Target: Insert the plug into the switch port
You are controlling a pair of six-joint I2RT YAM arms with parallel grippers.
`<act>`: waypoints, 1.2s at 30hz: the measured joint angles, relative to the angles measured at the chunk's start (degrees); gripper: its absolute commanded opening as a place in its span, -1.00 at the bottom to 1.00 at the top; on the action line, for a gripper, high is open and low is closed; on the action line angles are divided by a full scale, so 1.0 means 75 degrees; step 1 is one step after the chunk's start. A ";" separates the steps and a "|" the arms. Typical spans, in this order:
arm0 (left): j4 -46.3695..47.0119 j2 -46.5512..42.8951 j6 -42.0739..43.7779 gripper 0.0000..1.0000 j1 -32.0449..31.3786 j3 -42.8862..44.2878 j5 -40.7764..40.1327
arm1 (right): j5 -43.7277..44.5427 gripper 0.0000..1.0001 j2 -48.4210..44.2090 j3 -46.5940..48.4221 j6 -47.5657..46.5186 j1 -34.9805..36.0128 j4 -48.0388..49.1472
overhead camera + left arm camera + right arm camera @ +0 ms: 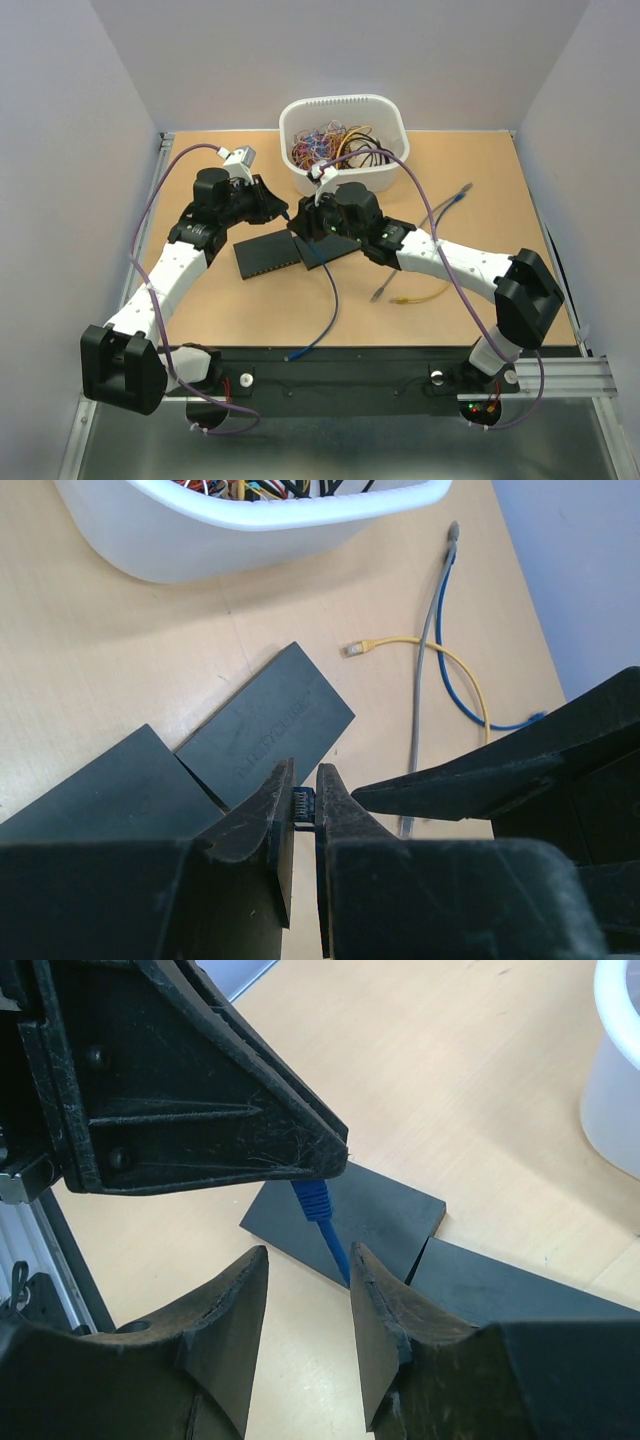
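My left gripper (305,772) is shut on a small blue plug (303,804), held well above the table. Its blue cable (332,1240) drops from the ribbed boot under the left fingers (200,1110) and trails to the table's near edge (328,300). My right gripper (305,1278) is open right beside the left one, its jaws either side of the cable, which runs close by the right-hand finger. Two flat black switches (268,256) (332,250) lie under both grippers (287,213) (312,224). Their ports do not show clearly.
A white basket (300,178) full of coloured cables stands at the back. Loose yellow (440,650), grey (425,670) and blue (455,690) cables lie on the wooden table to the right. Grey walls enclose both sides.
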 measured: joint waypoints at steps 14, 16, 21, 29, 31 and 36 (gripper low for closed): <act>0.0000 0.0000 -0.0003 -1.00 0.0000 0.0000 0.0219 | 0.0070 -0.14 0.0271 0.0399 -0.0096 0.0052 -0.0047; 0.0000 0.0000 -0.0003 -1.00 0.0000 0.0000 0.0248 | 0.0067 -0.17 0.0356 0.0493 -0.0122 0.0055 -0.0050; 0.0000 0.0000 -0.0003 -1.00 0.0000 0.0000 0.0262 | 0.0067 -0.34 0.0519 0.0533 -0.0140 0.0055 -0.0058; -0.0003 0.0000 -0.0003 -1.00 0.0000 0.0000 0.0309 | 0.0067 -0.49 0.0586 0.0533 -0.0149 0.0055 -0.0087; -0.0003 0.0000 -0.0003 -1.00 0.0000 0.0000 0.0309 | 0.0070 -0.37 0.0586 0.0533 -0.0146 0.0055 -0.0085; 0.0000 0.0003 -0.0003 -1.00 0.0000 0.0000 0.0309 | 0.0067 -0.27 0.0586 0.0533 -0.0140 0.0055 -0.0085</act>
